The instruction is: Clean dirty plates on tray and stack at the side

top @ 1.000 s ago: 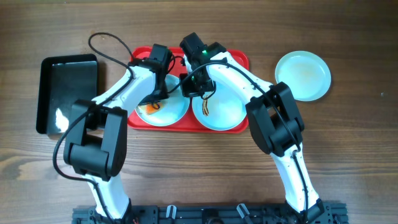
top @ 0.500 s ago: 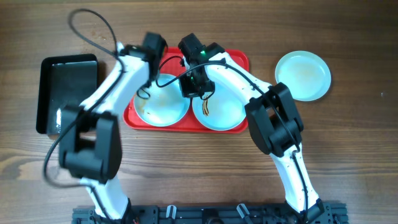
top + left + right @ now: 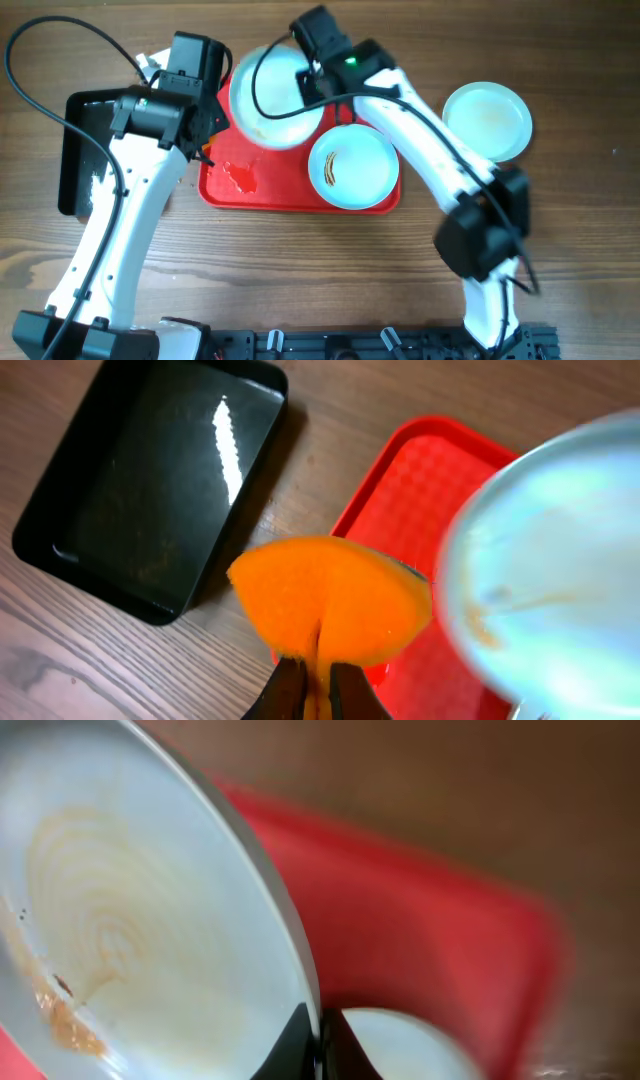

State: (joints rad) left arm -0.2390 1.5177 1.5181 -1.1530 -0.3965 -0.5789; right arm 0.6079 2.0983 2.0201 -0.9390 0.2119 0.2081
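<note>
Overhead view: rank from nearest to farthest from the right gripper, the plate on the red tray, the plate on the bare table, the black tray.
1. Plate on the red tray, just below the right gripper.
2. Plate on the bare table, to the right.
3. Black tray, far left.

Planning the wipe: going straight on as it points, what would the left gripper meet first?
Likely the left rim of the red tray, just beyond the orange sponge the left gripper holds; the lifted plate sits aside. Depth unclear.
</note>
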